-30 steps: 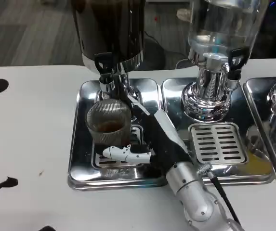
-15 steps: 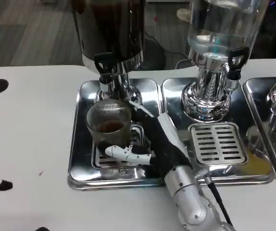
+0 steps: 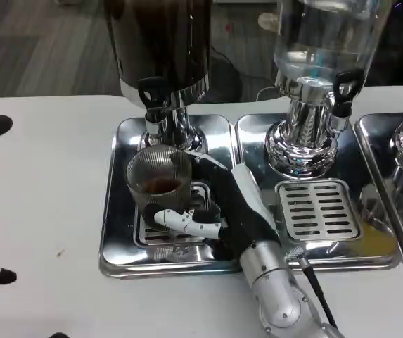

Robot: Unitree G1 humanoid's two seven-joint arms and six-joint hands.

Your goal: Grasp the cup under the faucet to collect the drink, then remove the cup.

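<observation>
The right hand (image 3: 212, 204) is wrapped around the ribbed glass cup (image 3: 159, 179), with one white finger crossing the cup's front near its base and the others curled behind its right side, so the cup is held. The cup stands upright on the drip grate (image 3: 187, 229) of the left steel tray (image 3: 117, 211), directly below the black-handled faucet (image 3: 153, 98) of the dark dispenser (image 3: 160, 42), with a little brown drink in its bottom. The tray sits near the far edge of the desk (image 3: 39, 190).
</observation>
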